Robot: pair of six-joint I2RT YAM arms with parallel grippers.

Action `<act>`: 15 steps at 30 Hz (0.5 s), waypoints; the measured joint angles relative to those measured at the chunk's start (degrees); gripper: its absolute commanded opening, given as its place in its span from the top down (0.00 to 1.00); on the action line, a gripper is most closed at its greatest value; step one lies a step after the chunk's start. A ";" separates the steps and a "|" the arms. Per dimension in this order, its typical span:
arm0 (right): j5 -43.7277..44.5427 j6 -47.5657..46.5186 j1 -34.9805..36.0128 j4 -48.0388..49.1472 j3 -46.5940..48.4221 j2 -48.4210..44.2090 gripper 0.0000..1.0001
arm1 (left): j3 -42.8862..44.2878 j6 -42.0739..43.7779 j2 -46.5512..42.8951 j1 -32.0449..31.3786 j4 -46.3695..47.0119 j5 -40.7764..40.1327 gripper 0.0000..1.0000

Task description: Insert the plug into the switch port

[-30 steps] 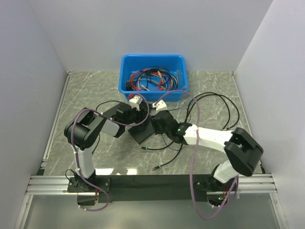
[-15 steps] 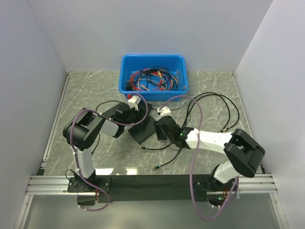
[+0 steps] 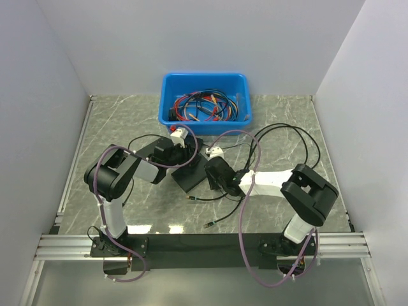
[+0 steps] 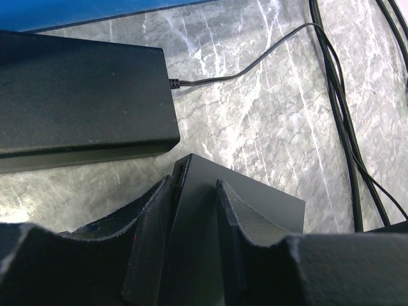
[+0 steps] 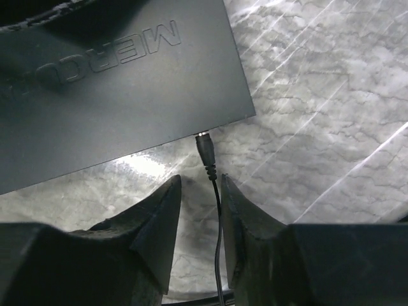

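Observation:
The switch [image 5: 115,83] is a flat black box with raised lettering, lying on the marble table [image 3: 280,115]. The plug [image 5: 205,152] stands with its metal tip against the switch's side edge. Its thin black cable runs back between the fingers of my right gripper [image 5: 201,182], which stands open just behind the plug with a gap on either side of the cable. My left gripper [image 4: 194,185] is shut on the switch [image 4: 268,204] at one corner. From above, the left gripper [image 3: 188,153] and right gripper [image 3: 215,175] flank the switch [image 3: 190,178]; the plug is hidden there.
A black brick-shaped adapter [image 4: 76,95] lies just beyond the switch. Behind it stands a blue bin [image 3: 167,83] holding red, blue and black cables. Loose black cables [image 3: 299,143] loop across the right of the table, and one cable end [image 3: 208,225] lies near the front.
My right gripper has drawn a little back toward the front and its jaws have narrowed around the cable; the right elbow has swung left. The left arm has held still on the switch.

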 measured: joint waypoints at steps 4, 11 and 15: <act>0.50 -0.09 0.00 -0.24 0.63 0.68 0.75 | 0.00 -0.02 0.00 0.04 -0.02 0.02 0.61; 1.88 -0.48 -0.02 -2.01 3.54 2.89 0.83 | 0.02 0.02 0.00 0.11 0.00 0.00 0.61; 1.90 -0.48 -0.02 -2.71 4.57 3.52 0.84 | 0.02 0.00 0.00 0.42 0.00 0.02 0.62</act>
